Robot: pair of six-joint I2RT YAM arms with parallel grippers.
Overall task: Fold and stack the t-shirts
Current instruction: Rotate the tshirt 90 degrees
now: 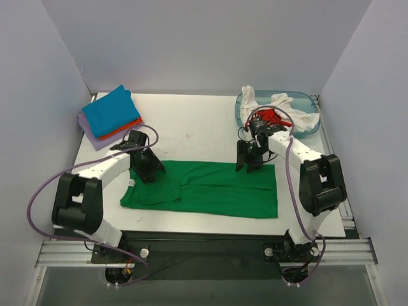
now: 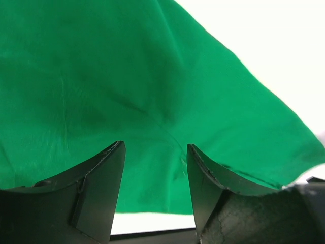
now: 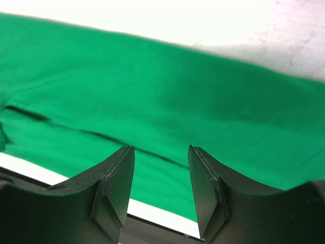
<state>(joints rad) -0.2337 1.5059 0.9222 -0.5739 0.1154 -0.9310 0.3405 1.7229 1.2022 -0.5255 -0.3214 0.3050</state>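
A bright green t-shirt (image 1: pixel 210 190) lies folded lengthwise, flat on the white table near its front edge. My left gripper (image 1: pixel 148 172) is open and empty just above the shirt's left end; the green cloth (image 2: pixel 127 86) fills its wrist view. My right gripper (image 1: pixel 248 164) is open and empty over the shirt's far edge near its right end; the cloth (image 3: pixel 167 107) lies under it with a fold line. A folded stack (image 1: pixel 109 118) of blue, orange and lavender shirts sits at the back left. White cloth (image 1: pixel 284 108) and red cloth (image 1: pixel 273 116) lie in the tub.
A translucent blue plastic tub (image 1: pixel 242 115) stands at the back right, just behind my right arm. White walls close the table at the back and both sides. The table's front edge (image 1: pixel 204 231) runs just below the green shirt.
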